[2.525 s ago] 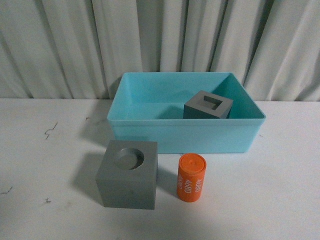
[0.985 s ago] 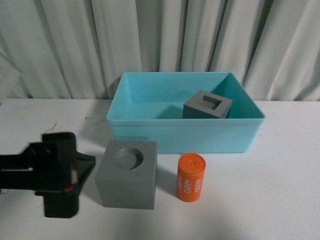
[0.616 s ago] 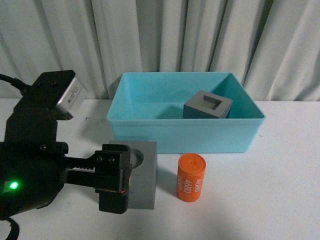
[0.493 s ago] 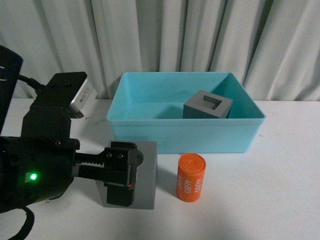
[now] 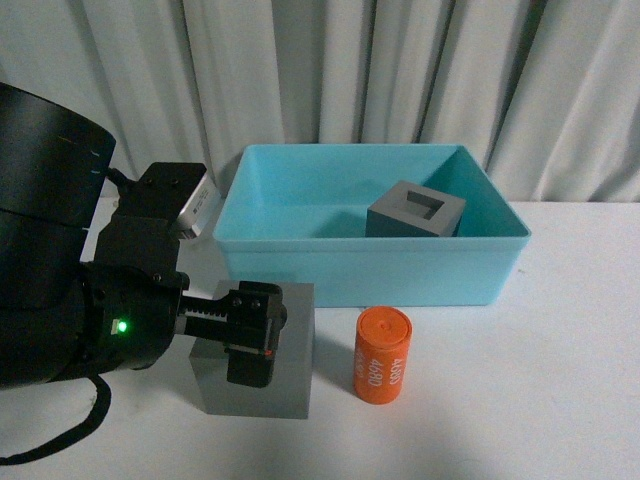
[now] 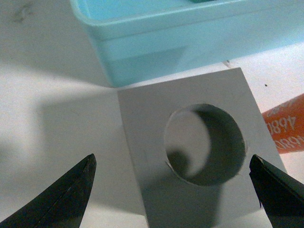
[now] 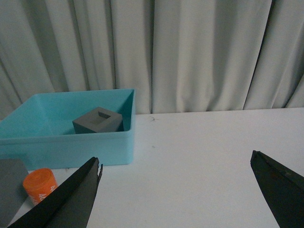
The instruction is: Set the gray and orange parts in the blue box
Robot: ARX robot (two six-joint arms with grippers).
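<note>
The gray cube with a round recess (image 5: pixel 285 385) stands on the white table in front of the blue box (image 5: pixel 370 265). My left gripper (image 5: pixel 255 335) is open and hangs over this cube. In the left wrist view the left gripper (image 6: pixel 172 160) has its jaws spread wide, the left one outside the cube (image 6: pixel 147 137) and the right one over its top. The orange cylinder (image 5: pixel 382 355) stands upright just right of the cube. The gray cube with a rectangular recess (image 5: pixel 415 212) sits inside the box. My right gripper (image 7: pixel 175 159) is open and empty over bare table, right of the box (image 7: pixel 71 145).
A gray curtain (image 5: pixel 400 70) hangs behind the table. My left arm's black body (image 5: pixel 60 290) fills the left side of the front view. The right wrist view also shows the orange cylinder (image 7: pixel 40 186) and the boxed cube (image 7: pixel 97 121).
My left arm has come in from the left and moved its open gripper rightward over the round-recess cube. The parts and the box have not moved.
</note>
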